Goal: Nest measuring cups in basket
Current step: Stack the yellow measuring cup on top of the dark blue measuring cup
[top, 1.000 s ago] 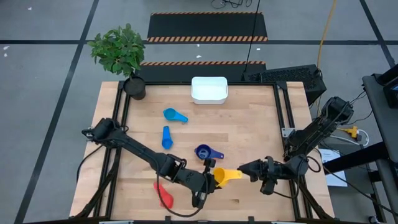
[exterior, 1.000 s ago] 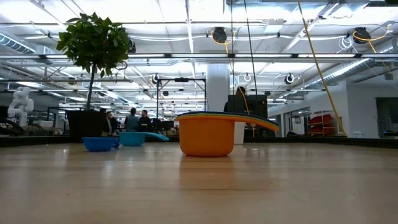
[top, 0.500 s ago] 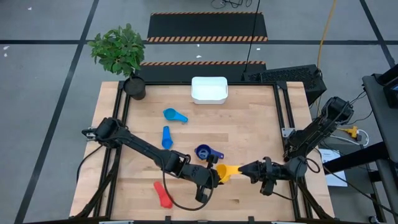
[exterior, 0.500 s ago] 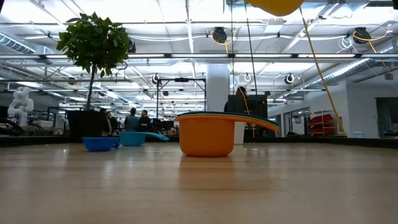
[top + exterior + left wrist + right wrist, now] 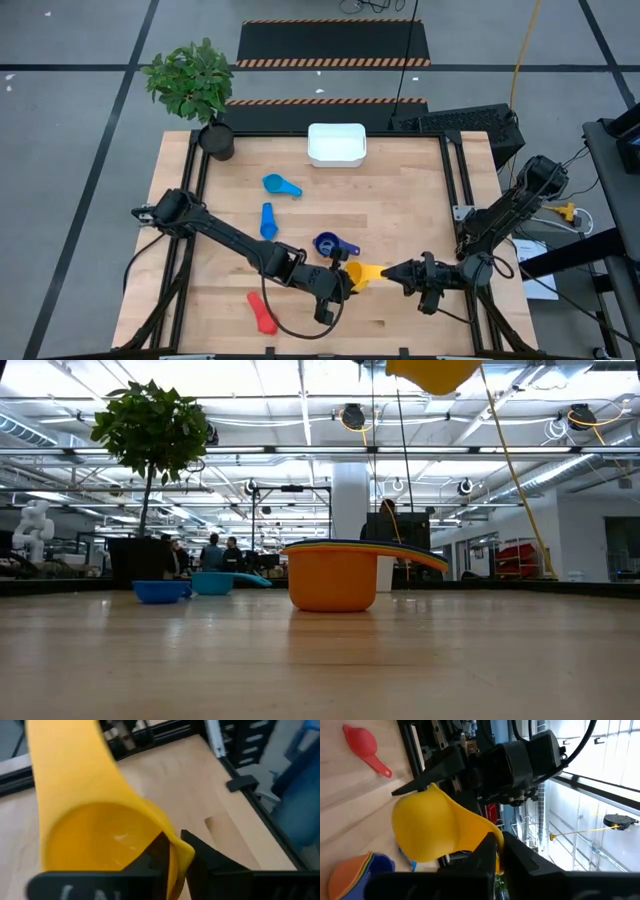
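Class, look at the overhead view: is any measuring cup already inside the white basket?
No, the white basket shows only its bare white inside, while the cups lie out on the table.

From my seat I look down on a light wooden table (image 5: 400,215) in a black metal frame, standing on a grey floor (image 5: 80,150) crossed by dark lines. Beyond the table's far edge lie two dark mats edged with orange-and-black hazard stripes (image 5: 335,62). A potted plant (image 5: 192,82) sits at the far left corner. A yellow cable (image 5: 520,50) trails across the floor on the right. At table height I see a wide hall lit by rows of ceiling lights (image 5: 250,420), a white column (image 5: 350,500), and a few people (image 5: 222,552) standing far back.
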Controlling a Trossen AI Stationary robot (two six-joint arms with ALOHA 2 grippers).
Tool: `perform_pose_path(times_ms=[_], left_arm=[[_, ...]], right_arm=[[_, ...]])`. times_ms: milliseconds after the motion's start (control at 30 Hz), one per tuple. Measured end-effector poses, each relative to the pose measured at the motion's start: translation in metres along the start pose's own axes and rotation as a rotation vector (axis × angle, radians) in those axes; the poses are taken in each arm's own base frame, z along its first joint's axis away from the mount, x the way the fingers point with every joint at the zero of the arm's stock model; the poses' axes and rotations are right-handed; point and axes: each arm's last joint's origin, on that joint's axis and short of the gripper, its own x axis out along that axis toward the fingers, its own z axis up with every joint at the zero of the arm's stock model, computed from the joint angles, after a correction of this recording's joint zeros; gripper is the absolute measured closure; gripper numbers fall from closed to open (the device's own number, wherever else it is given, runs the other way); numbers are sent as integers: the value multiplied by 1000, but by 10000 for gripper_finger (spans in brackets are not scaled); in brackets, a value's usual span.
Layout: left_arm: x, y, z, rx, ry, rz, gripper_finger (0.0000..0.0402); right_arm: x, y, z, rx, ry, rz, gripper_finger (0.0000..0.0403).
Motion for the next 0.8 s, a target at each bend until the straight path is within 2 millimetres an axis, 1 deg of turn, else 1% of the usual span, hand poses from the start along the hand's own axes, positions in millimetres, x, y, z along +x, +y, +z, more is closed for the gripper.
perform_pose_path(times_ms=[167, 433, 533, 633, 800], left_arm=[[-8, 3, 4, -91, -12, 135, 287], [-19, -5, 7, -120, -18, 277, 207], [-27, -8, 10, -137, -30, 306, 181], [-38, -11, 14, -187, -37, 324, 161], [-68, -13, 18, -313, -17, 320, 148]], right_arm=[[0, -1, -2, 2, 56, -11, 401], [1, -2, -4, 3, 108, -16, 402], [1, -2, -5, 46, 138, -22, 402], [0, 2, -7, 119, 189, -16, 403], [-1, 14, -11, 127, 233, 40, 403]])
